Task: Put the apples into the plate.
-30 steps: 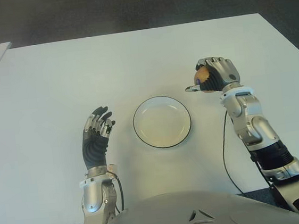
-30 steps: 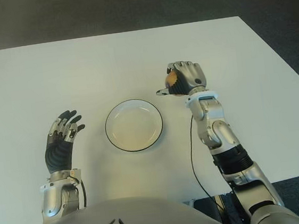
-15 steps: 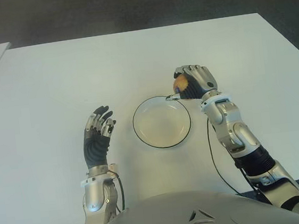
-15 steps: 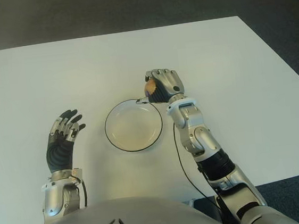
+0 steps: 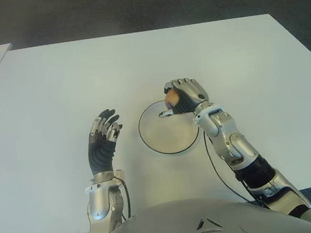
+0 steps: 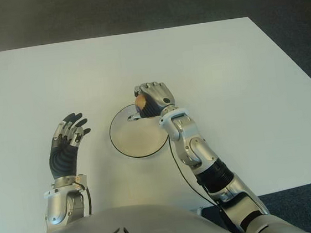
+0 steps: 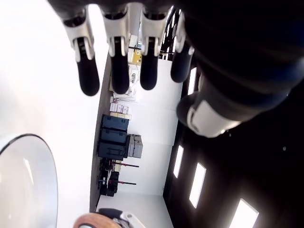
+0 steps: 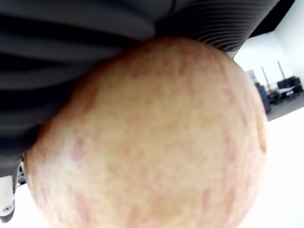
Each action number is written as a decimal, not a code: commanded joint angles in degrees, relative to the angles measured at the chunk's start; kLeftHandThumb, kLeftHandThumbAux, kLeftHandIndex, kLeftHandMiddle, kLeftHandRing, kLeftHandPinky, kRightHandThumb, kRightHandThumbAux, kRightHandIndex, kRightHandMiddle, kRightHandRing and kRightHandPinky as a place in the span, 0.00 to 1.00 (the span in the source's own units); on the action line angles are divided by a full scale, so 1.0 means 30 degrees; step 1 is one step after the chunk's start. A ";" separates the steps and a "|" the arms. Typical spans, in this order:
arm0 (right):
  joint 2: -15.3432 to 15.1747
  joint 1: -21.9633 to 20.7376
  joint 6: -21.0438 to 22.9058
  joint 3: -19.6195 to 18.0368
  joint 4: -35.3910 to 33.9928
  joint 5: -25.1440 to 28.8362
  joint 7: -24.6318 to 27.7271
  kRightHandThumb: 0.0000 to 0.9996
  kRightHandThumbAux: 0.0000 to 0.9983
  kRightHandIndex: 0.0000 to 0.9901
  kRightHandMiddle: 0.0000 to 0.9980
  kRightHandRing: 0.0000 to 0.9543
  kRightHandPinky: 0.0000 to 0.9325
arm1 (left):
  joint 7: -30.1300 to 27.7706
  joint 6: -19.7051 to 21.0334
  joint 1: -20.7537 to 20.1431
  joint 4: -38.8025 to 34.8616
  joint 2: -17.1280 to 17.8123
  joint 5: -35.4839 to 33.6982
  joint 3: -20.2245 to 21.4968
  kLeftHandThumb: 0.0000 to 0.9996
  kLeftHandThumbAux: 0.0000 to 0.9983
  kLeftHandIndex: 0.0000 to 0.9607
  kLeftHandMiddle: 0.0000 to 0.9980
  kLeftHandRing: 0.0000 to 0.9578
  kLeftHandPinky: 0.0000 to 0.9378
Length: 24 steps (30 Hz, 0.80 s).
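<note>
Right hand (image 5: 184,97) grips round yellow-red apple (image 5: 171,98) above far edge of white black-rimmed plate (image 5: 163,138). Left hand (image 5: 103,140) open near plate's left side. White table (image 5: 58,88), dark floor (image 5: 133,7) behind.

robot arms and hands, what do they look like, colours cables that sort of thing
Both arms are silver-grey metal with rounded, jointed segments. The right arm has a black band near the elbow and a thin black cable running alongside it; a white ring sits at each wrist. The left hand has a black ribbed palm and silver finger segments with dark tips. The right hand shows grey knuckle plates over black.
</note>
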 commanded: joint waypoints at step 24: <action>-0.0285 0.0925 -0.1223 0.1520 0.0638 -0.1160 0.0206 0.95 0.66 0.41 0.49 0.52 0.74 | 0.0404 -0.0348 -0.0413 0.0659 -0.0310 0.0733 -0.0098 0.29 0.65 0.21 0.19 0.24 0.32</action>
